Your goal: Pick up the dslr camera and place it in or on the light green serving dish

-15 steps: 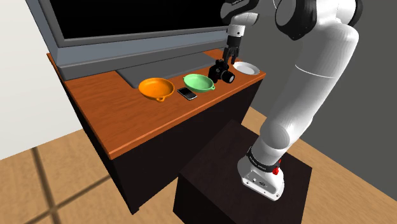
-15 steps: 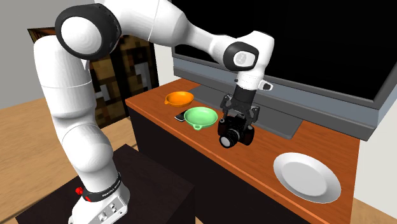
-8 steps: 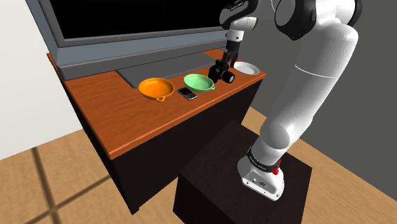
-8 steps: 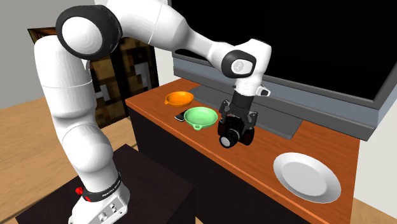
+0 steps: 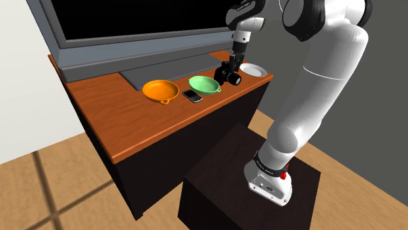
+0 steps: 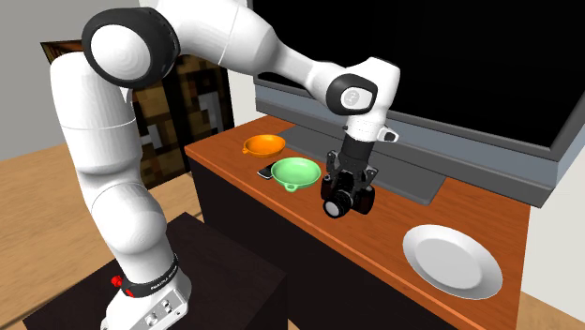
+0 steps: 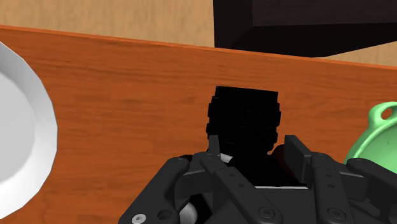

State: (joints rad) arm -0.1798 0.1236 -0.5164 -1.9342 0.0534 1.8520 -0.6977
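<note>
In the shoulder view I am watching the gripper (image 5: pixel 233 65) reaching straight down onto the dslr camera (image 5: pixel 229 76), which is sitting directly under it at the table (image 5: pixel 124 127). The light green serving dish (image 5: pixel 204 84) is lying just beside the tool. A white plate (image 5: pixel 252 69) is lying on the tool's opposite side. Farther out past the dish I am seeing a phone (image 5: pixel 191 96) and an orange bowl (image 5: pixel 161 90).

In the second exterior view the fingers are closing around the camera's black body, with the lens sticking out toward the table's front edge. I cannot tell whether the camera is clear of the wood. The dish is near the tool, not touching it.

In the wrist view the fingers (image 7: pixel 213 150) are clasping the camera from both sides, so I am judging it held. The lens is pointing crosswise to the line between the fingers. The dish is showing just beyond the outside of one finger and the plate well beyond the other, so the coming move is a short sideways carry along the finger line. I am finding no brand or writing I can read.
</note>
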